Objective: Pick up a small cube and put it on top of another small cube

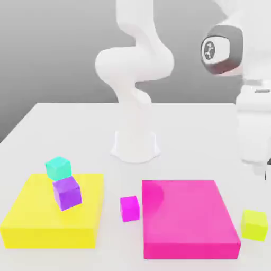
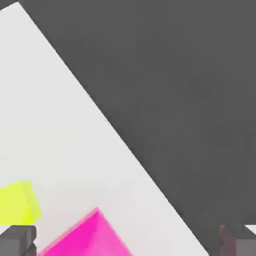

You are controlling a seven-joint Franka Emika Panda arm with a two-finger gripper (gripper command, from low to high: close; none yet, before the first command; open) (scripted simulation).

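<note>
The robot's fingers [image 2: 128, 240], spread wide and empty, hover above the small lime plain cube [image 1: 254, 224] resting on the white table [image 1: 79, 132] beside the flat magenta slab [image 1: 188, 217]; approach underway, descent and centring come next.

Exterior view: elevated, facing the arm base across the worktop [image 1: 190, 127]. Hand view: close, looking down; both include the lime cube [image 1: 254, 224] and magenta slab [image 1: 188, 218].

White arm [image 1: 135, 79] upright, bent over, end effector [image 2: 128, 240] fingers spread wide
</note>
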